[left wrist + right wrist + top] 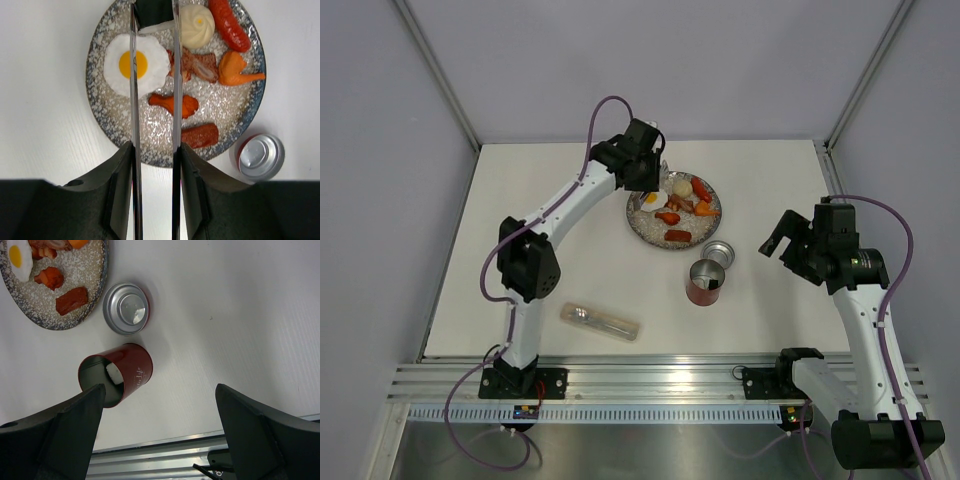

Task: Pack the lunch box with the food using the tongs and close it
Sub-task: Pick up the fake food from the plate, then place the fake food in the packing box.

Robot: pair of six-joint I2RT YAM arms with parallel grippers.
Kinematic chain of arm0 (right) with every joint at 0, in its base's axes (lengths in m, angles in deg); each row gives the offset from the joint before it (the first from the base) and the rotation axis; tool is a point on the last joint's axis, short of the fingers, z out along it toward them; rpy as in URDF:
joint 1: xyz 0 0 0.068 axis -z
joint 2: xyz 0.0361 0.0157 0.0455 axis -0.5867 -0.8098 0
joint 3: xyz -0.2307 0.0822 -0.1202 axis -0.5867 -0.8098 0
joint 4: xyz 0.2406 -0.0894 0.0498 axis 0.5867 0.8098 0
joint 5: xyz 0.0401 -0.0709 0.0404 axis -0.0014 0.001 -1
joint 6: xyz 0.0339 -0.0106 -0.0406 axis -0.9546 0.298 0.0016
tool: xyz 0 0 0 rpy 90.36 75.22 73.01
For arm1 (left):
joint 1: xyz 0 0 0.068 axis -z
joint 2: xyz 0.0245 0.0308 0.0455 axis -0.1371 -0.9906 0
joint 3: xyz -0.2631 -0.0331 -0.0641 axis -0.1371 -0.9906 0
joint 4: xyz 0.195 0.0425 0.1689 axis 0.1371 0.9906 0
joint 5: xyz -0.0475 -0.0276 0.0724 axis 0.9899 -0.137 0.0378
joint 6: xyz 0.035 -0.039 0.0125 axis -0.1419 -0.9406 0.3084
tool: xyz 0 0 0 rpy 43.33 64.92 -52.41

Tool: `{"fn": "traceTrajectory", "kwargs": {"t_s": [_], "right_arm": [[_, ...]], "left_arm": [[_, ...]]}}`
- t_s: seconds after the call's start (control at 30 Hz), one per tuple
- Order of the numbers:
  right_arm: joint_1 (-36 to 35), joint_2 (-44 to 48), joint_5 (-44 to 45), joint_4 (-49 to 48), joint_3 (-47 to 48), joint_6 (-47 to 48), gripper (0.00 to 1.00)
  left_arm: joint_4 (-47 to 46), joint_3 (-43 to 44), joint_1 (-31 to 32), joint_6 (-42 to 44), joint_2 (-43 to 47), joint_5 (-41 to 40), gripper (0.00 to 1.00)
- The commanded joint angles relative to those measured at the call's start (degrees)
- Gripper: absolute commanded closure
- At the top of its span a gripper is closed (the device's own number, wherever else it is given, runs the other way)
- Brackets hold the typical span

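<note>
Tongs (pixel 132 100): slim silver metal, two thin flat arms. The left fingers (pixel 120 190) are clamped on the outsides of both arms. In the left wrist view the long axis runs straight up the picture, away from the wrist. The arms are nearly parallel with a narrow gap, and the tips are at the top edge, over the far rim of the plate (pixel 100 115). The joined end is hidden. One black-and-white sushi block (pixel 152 12) sits between the tips, touching both arms; can't tell if it is clear of the plate.

Lunch box (pixel 705 283): one small red jar with a shiny metal inside. It stands upright on the table (pixel 550 200) with its mouth up and open, near the plate on the side toward the arm bases. One black-and-white sushi piece (pixel 114 373) is inside. One lid (pixel 260 156) lies flipped with its metal inside up, just beside the plate rim, between plate and jar.

On the speckled grey plate, one of each:
- fried egg (pixel 135 62)
- pale bun (pixel 196 25)
- long red sausage (pixel 229 25)
- orange shrimp (pixel 237 70)
- brown meat piece (pixel 196 65)
- orange-red piece (pixel 172 104)
- short red-brown sausage (pixel 200 135)

Right fingers (pixel 65 430) are spread wide and hold nothing, above the table on the right, with the jar off to their left. One clear case (pixel 600 321) lies flat near the left arm base, with its long axis roughly left to right.
</note>
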Motion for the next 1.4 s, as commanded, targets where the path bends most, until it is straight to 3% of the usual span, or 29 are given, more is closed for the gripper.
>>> {"fn": "traceTrajectory", "kwargs": {"t_s": [0.0, 0.27, 0.6, 0.8, 1.37], "right_arm": [[-0.10, 0.83, 0.72, 0.05, 1.69, 0.39, 0.01], [-0.19, 0.04, 0.72, -0.57, 1.86, 0.74, 0.00], [-0.19, -0.31, 1.34, -1.01, 1.95, 1.09, 0.00], [-0.19, -0.22, 0.99, -1.62, 0.99, 0.57, 0.01], [-0.19, 0.31, 0.81, -1.27, 0.63, 0.48, 0.01]], "left_arm": [[-2.70, -2.97, 0.96, 1.79, 8.63, 0.76, 1.00], [1.15, -12.73, 8.24, 6.62, 23.48, 3.05, 1.00], [2.31, -26.35, 20.47, 6.10, 34.48, 8.68, 1.00], [2.40, -29.43, 27.14, 4.60, 34.31, 9.38, 1.00], [1.34, -29.44, 28.12, 5.39, 30.97, 7.27, 0.98]]}}
